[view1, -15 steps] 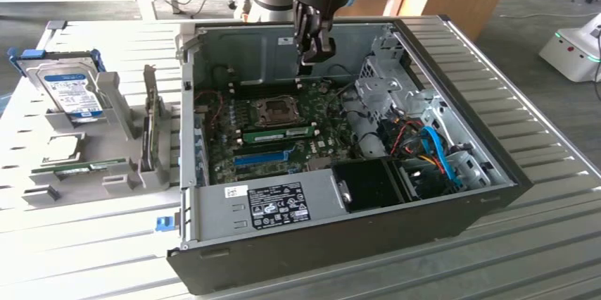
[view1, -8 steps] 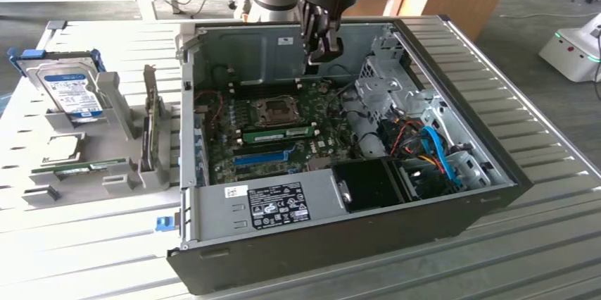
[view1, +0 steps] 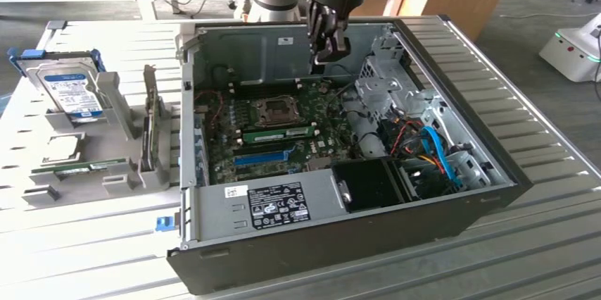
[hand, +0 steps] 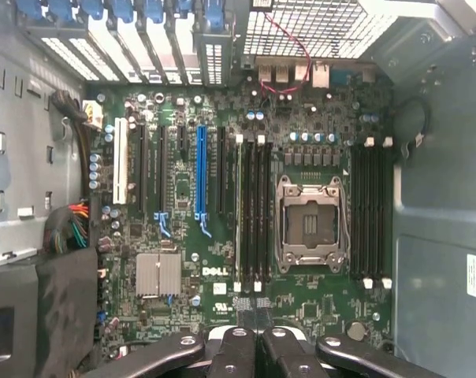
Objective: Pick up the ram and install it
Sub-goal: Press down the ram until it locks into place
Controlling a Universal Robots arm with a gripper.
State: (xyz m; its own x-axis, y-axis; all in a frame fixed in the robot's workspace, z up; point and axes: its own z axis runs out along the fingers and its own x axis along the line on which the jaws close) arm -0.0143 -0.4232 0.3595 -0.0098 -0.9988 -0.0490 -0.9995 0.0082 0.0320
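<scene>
A thin green ram stick stands on edge in a memory slot on the motherboard, just beside the empty processor socket. My gripper hangs above the back of the open computer case, well clear of that stick. Its fingers are shut, with nothing between them. In the wrist view the shut fingers point down at the bank of black memory slots next to the socket. A second green stick lies in the grey rack at the exterior view's left.
A silver hard drive with a blue label stands in the same rack. The long blue slot lies beside the memory slots. Cables and a drive cage crowd the case at the exterior view's right. A white machine stands beyond the table.
</scene>
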